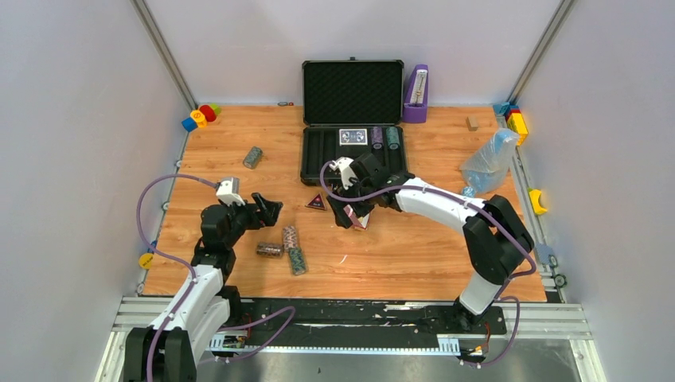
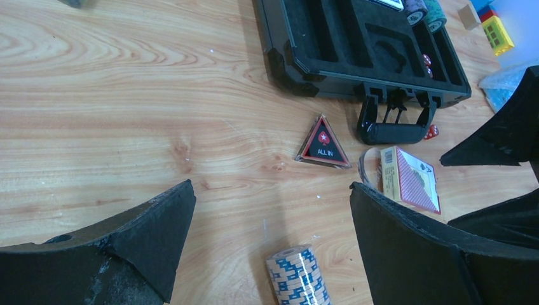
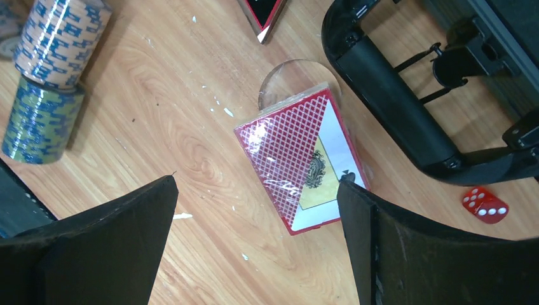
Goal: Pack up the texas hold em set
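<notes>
Red card deck (image 3: 299,162) beside case handle (image 3: 394,108)

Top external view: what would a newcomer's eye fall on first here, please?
The open black case at the far middle of the table, lid up. In front of it, the right gripper hangs open over a red card deck by the case handle. Loose chip rolls lie near the left gripper.

Only readable txt afaict: "ALL IN" in white caps w/ a red spade above it, on the dark red and black plastic triangle (image 2: 324,145). Nothing else legible tbh.
</notes>
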You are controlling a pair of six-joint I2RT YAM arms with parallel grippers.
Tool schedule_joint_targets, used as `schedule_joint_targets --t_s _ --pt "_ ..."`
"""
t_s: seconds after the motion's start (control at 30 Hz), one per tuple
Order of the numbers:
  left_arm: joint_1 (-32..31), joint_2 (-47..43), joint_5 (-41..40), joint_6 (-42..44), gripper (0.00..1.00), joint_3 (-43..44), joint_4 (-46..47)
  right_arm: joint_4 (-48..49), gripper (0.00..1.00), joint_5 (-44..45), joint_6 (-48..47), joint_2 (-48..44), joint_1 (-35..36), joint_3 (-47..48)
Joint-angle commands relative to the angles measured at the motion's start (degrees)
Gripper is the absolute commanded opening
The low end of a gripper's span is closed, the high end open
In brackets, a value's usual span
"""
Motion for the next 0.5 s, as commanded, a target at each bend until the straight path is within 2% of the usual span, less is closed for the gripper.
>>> schedule_joint_targets --t_s 0.0,0.3,0.47 --pt "0.22 -0.66 0.97 -0.05 1.0 0.94 3.0 2.38 1.0 -1.42 -9.45 1.08 0.01 1.49" --pt "0.22 -0.07 1.01 -0.24 1.0 1.1 3.27 2.88 1.0 7.63 -14.75 7.61 2.83 3.32" --pt "0.22 0.12 0.94 -0.26 1.0 1.12 3.33 2.91 0.95 3.87 -15.29 8.37 2.85 3.34"
